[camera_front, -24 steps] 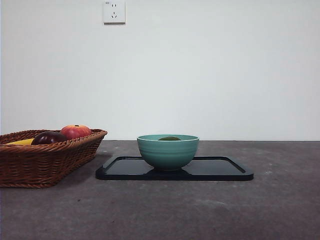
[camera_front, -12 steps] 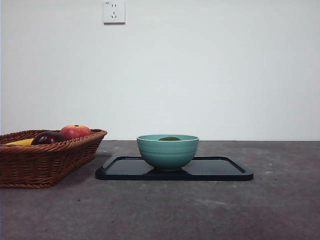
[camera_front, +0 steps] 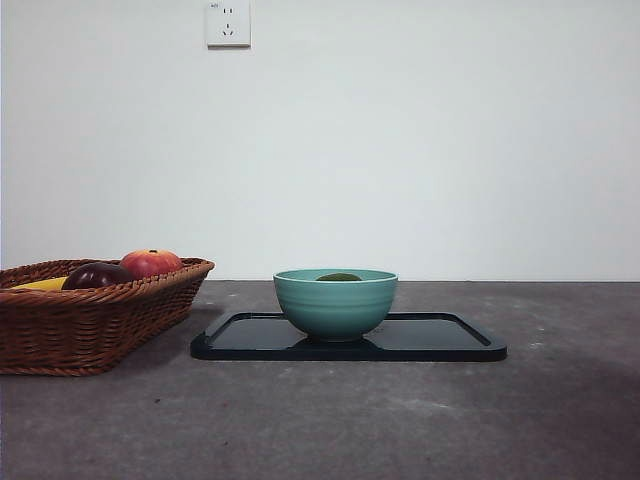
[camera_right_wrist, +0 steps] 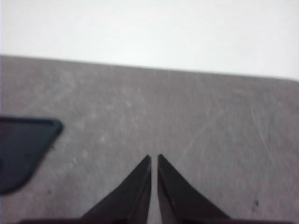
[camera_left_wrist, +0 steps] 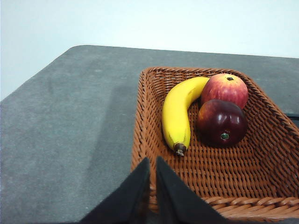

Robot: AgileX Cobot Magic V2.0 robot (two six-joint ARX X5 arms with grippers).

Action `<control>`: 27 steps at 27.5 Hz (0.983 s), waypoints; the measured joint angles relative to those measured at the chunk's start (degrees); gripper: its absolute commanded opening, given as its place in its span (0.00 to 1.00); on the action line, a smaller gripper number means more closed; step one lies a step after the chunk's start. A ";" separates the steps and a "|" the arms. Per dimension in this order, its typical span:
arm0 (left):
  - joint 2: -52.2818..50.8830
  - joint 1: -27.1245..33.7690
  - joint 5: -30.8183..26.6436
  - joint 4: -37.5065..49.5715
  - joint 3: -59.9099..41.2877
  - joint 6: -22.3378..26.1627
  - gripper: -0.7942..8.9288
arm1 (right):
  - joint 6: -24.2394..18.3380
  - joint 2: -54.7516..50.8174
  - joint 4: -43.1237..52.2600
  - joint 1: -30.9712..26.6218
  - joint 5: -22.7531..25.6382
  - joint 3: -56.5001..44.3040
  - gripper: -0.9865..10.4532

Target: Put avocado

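Looks done: avocado (camera_front: pixel 339 277) sits in the teal bowl (camera_front: pixel 335 303); left gripper (camera_left_wrist: pixel 153 164) and right gripper (camera_right_wrist: pixel 154 161) fingers clenched, empty.

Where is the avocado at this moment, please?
In the front view, the avocado lies inside the teal bowl, only its top showing above the rim; the bowl stands on the black tray.

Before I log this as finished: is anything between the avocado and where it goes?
Nothing visible. The avocado already lies inside the teal bowl on the black tray; neither tool is near it.
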 measured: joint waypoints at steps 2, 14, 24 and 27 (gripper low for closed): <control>-0.02 0.00 0.00 0.00 0.00 0.00 0.10 | 0.00 -0.22 -0.52 -0.79 -1.20 -1.11 0.10; 0.00 0.00 0.00 0.00 0.00 0.00 0.10 | 0.63 -0.33 -2.75 -1.38 -1.09 -1.09 0.10; 0.00 0.00 0.00 0.00 0.00 0.00 0.10 | 2.16 -0.33 -1.31 -1.38 -1.16 -1.09 0.10; 0.00 0.00 0.00 0.00 0.00 0.00 0.10 | 2.19 -0.33 0.15 -1.38 -1.16 -1.09 0.10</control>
